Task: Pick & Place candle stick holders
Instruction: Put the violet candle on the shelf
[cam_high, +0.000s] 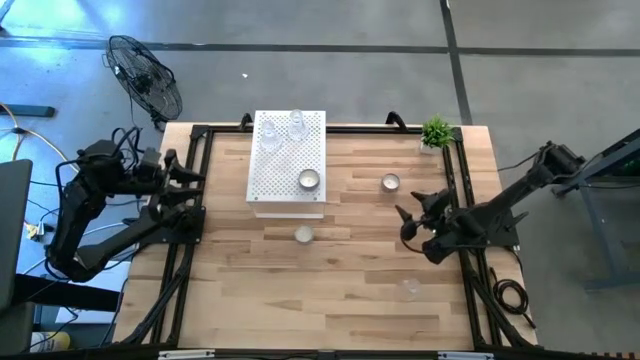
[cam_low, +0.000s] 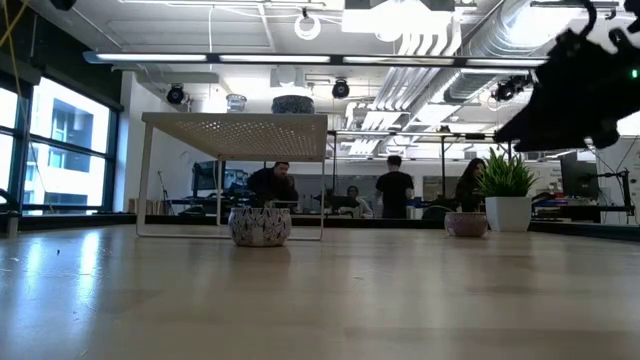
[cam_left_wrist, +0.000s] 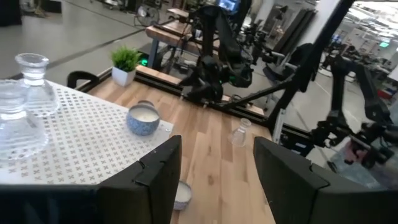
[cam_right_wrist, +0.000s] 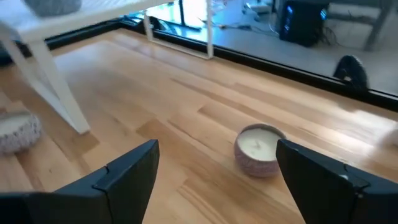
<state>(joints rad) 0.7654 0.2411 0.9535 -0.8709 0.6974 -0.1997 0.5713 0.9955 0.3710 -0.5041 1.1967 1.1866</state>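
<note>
The white perforated box (cam_high: 288, 162) stands at the table's far middle. On its top rest two clear glass holders (cam_high: 270, 135) (cam_high: 297, 122) and a round silvery holder (cam_high: 309, 180); all three also show in the left wrist view (cam_left_wrist: 34, 74) (cam_left_wrist: 12, 124) (cam_left_wrist: 143, 119). On the table stand a silvery holder (cam_high: 390, 182) (cam_right_wrist: 260, 149), another one (cam_high: 304, 234) in front of the box, and a clear glass holder (cam_high: 408, 288) (cam_left_wrist: 241, 132). My right gripper (cam_high: 405, 222) (cam_right_wrist: 217, 180) is open and empty above the table, just near-right of the silvery holder. My left gripper (cam_high: 195, 185) (cam_left_wrist: 217, 180) is open and empty at the left edge.
A small green potted plant (cam_high: 436, 132) stands at the far right corner. A black frame (cam_high: 190, 230) runs along the table's left and right edges. A fan (cam_high: 145, 75) stands on the floor beyond the far left corner. People show in the room behind (cam_low: 395, 190).
</note>
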